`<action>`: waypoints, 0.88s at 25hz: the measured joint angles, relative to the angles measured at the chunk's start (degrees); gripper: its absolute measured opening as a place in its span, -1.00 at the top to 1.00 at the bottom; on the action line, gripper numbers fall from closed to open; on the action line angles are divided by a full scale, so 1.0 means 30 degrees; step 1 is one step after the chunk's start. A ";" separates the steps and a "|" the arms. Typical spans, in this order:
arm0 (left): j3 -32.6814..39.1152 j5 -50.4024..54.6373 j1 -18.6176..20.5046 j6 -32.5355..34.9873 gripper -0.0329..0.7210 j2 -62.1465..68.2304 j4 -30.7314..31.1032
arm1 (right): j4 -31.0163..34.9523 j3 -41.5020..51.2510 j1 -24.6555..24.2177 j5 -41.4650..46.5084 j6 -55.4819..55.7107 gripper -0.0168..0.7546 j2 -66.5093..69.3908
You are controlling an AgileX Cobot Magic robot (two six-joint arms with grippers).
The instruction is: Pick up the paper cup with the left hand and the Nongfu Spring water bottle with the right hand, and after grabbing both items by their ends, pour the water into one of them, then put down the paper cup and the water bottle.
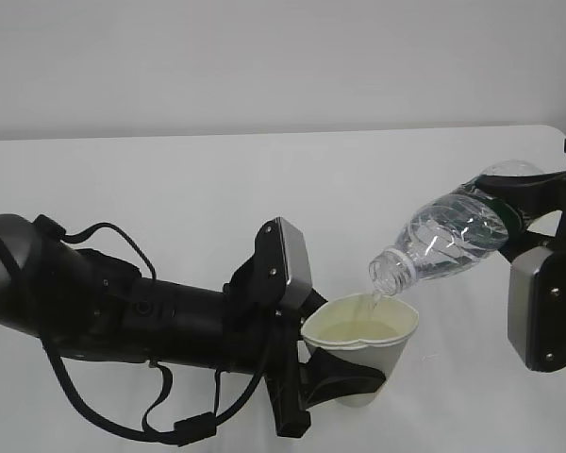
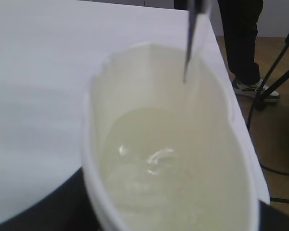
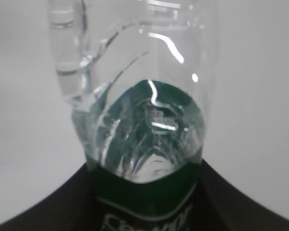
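Nearest the exterior camera, the left hand's claw is clamped around the lower body of the paper cup, holding it mouth-up and squeezed a little out of round so it can catch the pour. The cup sits at about five o'clock in that view, lifted off the desk as far as I can judge. The water already fills a good part of it, with a thin stream falling just inside the far rim.

Behind and to two o'clock of the cup, the Nongfu Spring water bottle is tipped neck-down, its open mouth just above the cup's rim. The right hand's claw grips it at the label band near the base, leaving the neck free.

The stream lands near the rim, so I judge there is little margin for drift. The desk's far edge runs across at twelve o'clock, with bare surface between for setting both down.
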 joint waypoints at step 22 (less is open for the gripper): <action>0.0000 0.0000 0.0000 0.0000 -0.10 0.0000 0.0035 | 0.0000 0.0000 0.0000 -0.0033 -0.0322 0.04 0.0000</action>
